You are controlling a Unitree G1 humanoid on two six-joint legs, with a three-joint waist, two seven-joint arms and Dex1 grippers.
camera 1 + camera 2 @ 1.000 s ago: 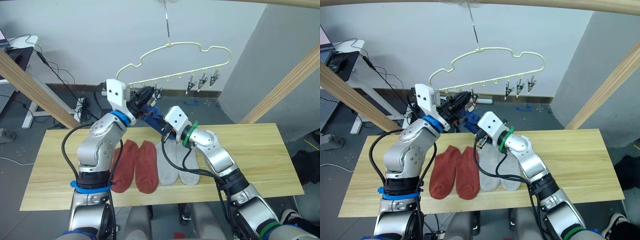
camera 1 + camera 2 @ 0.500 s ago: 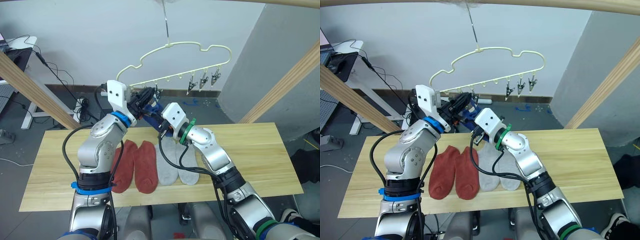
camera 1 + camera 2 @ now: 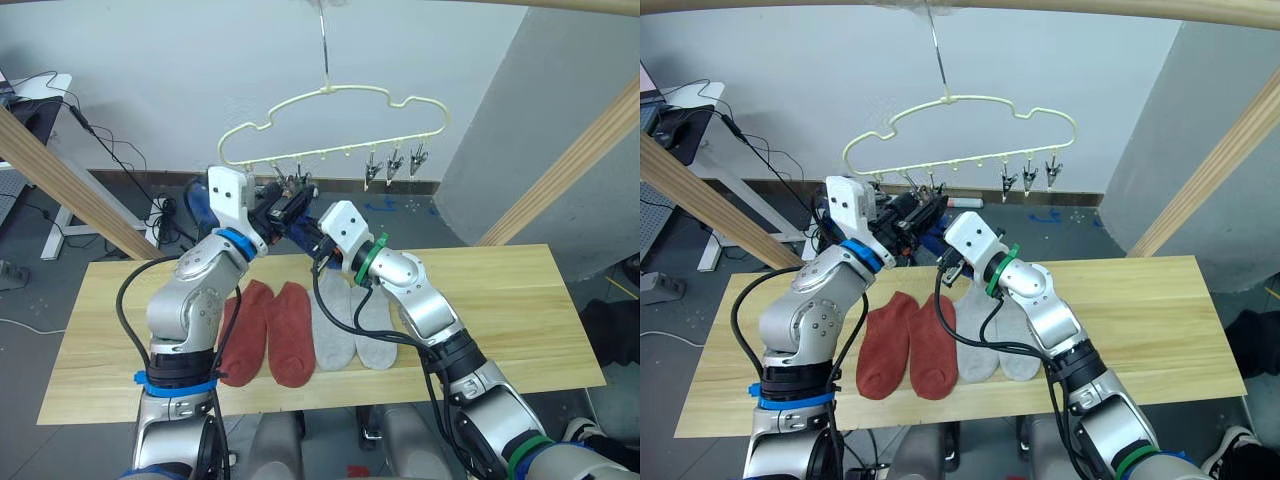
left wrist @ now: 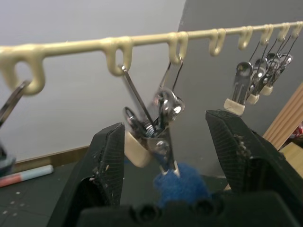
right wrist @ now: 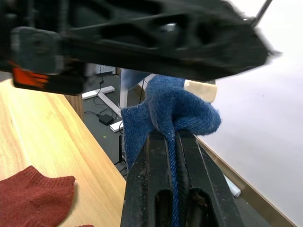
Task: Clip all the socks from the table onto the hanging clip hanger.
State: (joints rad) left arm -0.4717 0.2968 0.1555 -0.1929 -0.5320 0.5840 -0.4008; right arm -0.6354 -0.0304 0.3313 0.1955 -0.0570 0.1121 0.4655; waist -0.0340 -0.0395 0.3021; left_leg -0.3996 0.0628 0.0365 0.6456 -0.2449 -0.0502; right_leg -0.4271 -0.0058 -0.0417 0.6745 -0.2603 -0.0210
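Observation:
The pale-yellow clip hanger (image 3: pixel 327 90) hangs by its hook above the table (image 3: pixel 500 290). My left gripper (image 4: pixel 165 156) is open, its fingers (image 4: pixel 110 163) standing on either side of two metal clips bunched together. One clip's lower end meets the top of a blue sock (image 4: pixel 180 187). My right gripper (image 5: pixel 165 138) is shut on this blue sock (image 5: pixel 163 106) just under the left gripper (image 3: pixel 285 205). Two rust-red socks (image 3: pixel 268 330) and two light grey socks (image 3: pixel 355 328) lie side by side on the table.
Three free clips (image 3: pixel 392 165) hang at the hanger's right end. Slanted wooden frame poles stand at the left (image 3: pixel 60 175) and right (image 3: pixel 560 170). A desk with cables (image 3: pixel 40 95) is at the back left. The table's right third (image 3: pixel 520 330) is bare of socks.
My left gripper has opened from around the clip. The hanger has swung to the left. My right gripper has shifted slightly up and left with the blue sock.

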